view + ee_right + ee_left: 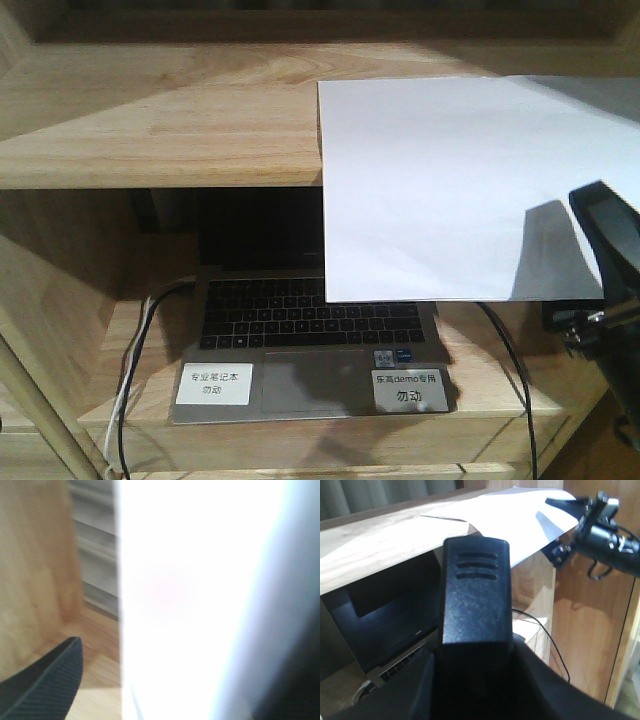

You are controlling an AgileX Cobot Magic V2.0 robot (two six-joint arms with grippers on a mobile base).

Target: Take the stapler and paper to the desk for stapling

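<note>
My right gripper (556, 528): jaws wide, one finger over and one under the paper (450, 190), not pinched yet by the look of it. My left gripper (479, 685): jaws clamped on a black ridged block standing up between them, which I take for the stapler (477, 590). No orange end or metal channel shows, so that's a judgement. Paper lies on the top shelf (150, 120) at its right end, front half hanging off the front edge and in front of the laptop (300, 330) underneath. Progress: stapler in hand, paper pick about to close, both carries to the desk and the stapling left to do. Desk is in no view. Right wrist view is blown out white by the sheet; only one fingertip reads clearly. Front view cuts my right gripper off at its right edge, and my left arm isn't in it at all.
</note>
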